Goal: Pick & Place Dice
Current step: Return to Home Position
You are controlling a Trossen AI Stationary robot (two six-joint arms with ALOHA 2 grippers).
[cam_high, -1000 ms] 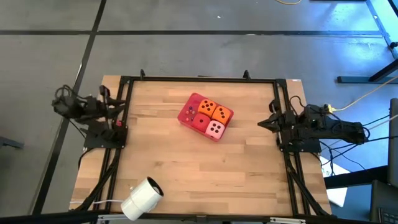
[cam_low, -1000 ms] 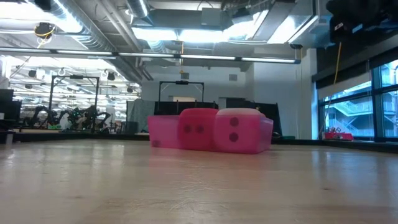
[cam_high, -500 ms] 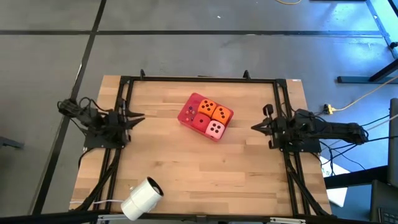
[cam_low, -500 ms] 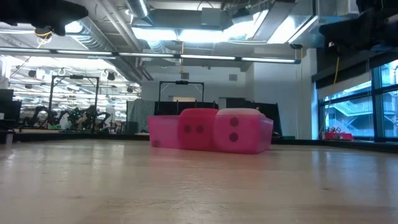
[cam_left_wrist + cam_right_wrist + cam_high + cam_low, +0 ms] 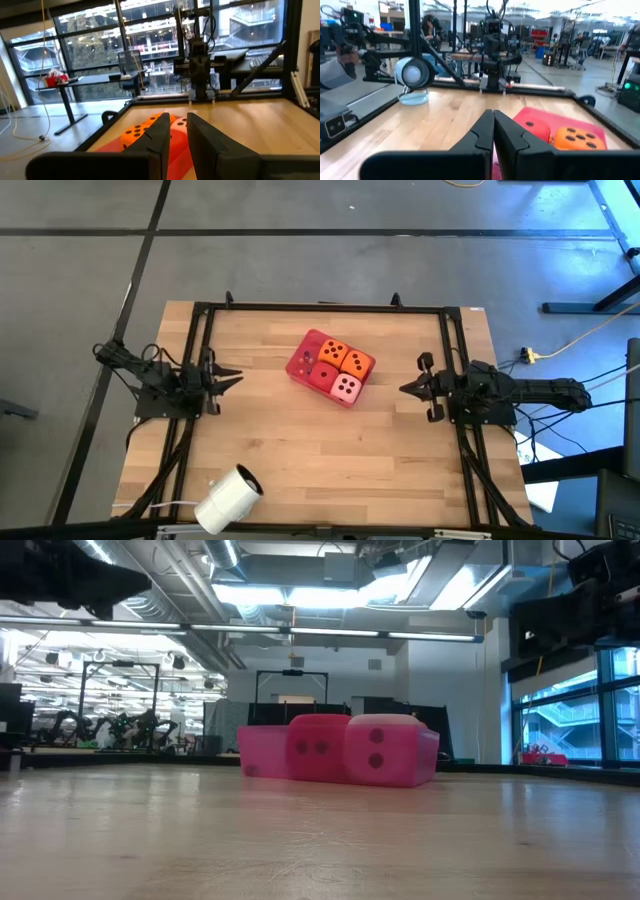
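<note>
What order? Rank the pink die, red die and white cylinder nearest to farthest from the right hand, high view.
From the right hand, at the right side of the table:
1. Pink die, directly ahead of it.
2. Red die, beside the pink one, farther left.
3. White cylinder, near the table's bottom-left corner.

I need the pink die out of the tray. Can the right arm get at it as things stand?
Likely yes: the pink die sits on the tray's side facing the right gripper, uncovered, with only bare table between them.

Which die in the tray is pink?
The pink die, beside the red die on the right arm's side; the rest are orange dice.
</note>
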